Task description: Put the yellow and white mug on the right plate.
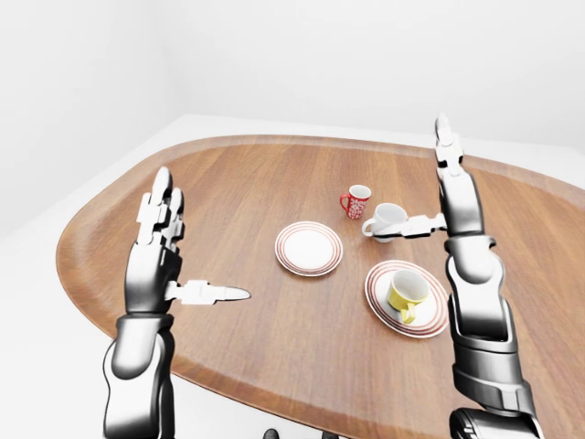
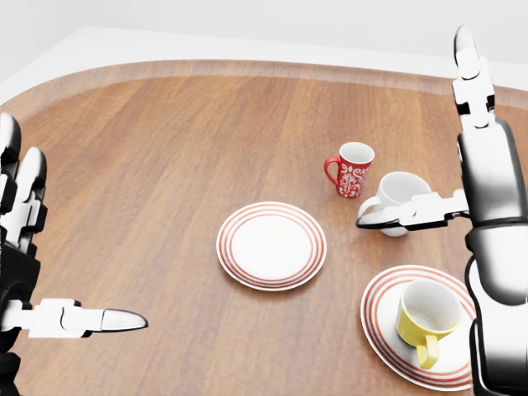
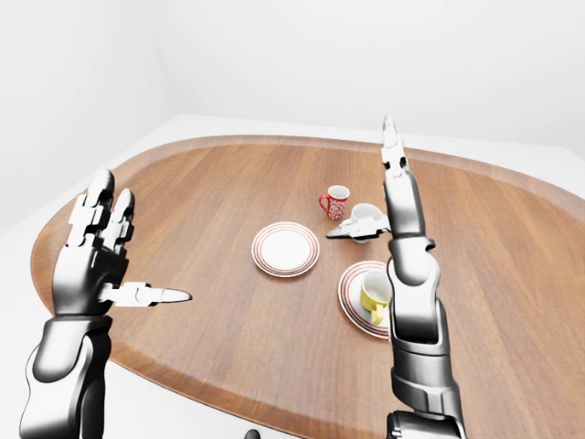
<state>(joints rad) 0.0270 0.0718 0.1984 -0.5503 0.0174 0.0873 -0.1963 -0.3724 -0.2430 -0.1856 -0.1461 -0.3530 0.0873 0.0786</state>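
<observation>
The yellow and white mug [image 2: 426,318] is sitting on the right plate [image 2: 380,328] near the tabletop's [image 2: 148,165] bottom-right edge; the right hand [image 2: 487,177] is hovering above, fingers spread, empty, and the left hand [image 2: 25,272] likewise.

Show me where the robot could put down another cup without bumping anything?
Lots of bare wood lies left of the empty striped plate, toward the left hand. The far side of the table is bare too. The right side is crowded: red mug, white mug, yellow mug on its plate, and right hand.
</observation>
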